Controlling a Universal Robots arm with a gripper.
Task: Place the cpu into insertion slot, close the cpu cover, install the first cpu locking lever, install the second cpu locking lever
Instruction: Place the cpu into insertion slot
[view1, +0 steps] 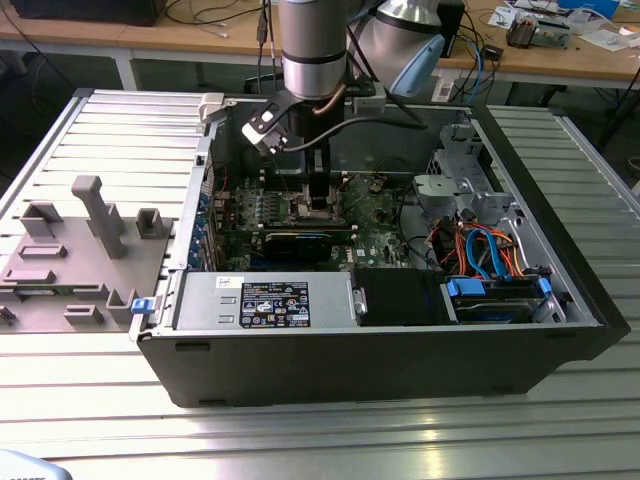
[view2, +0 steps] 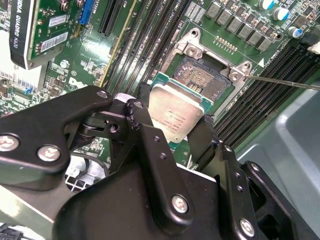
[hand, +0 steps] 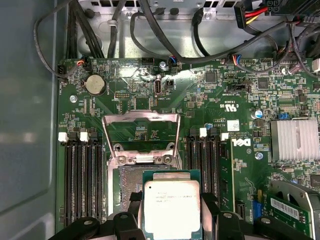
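Resting on a ribbed metal table (view1: 300, 440), one open black computer case (view1: 380, 360) lies on its side, with wooden benches (view1: 180, 35) strewn with cables behind it. On the table, off to the exterior view's left of the gripper (view1: 320, 200), sits one grey tray of moulded holders (view1: 70, 250). The arm reaches straight down into the case.

The black fingers (view2: 145, 135) are pressed against two opposite edges of the cpu (hand: 172, 208), pinching it flat with its silver top facing up. One chip, one socket: the insertion slot (hand: 131, 180) lies directly beyond the fingertips, its dark pin field bare, and the chip hangs over the slot's near edge — whether it touches the frame I cannot tell. Past the slot, farther from the gripper, the cpu cover (hand: 141, 118) stands swung up, the green board (hand: 200, 100) visible through its square window.

Long black memory slots run on both sides of the gripper, with four white latches in all — two to each side. Beyond the cover sits one round coin battery (hand: 95, 85). One finned silver cooler (hand: 295, 140) and one green add-in card (hand: 292, 205) lie off to one side of the gripper.

Fine grey print covers the chip's top, and one black printed label (view1: 275, 303) marks the metal box at the case's front.
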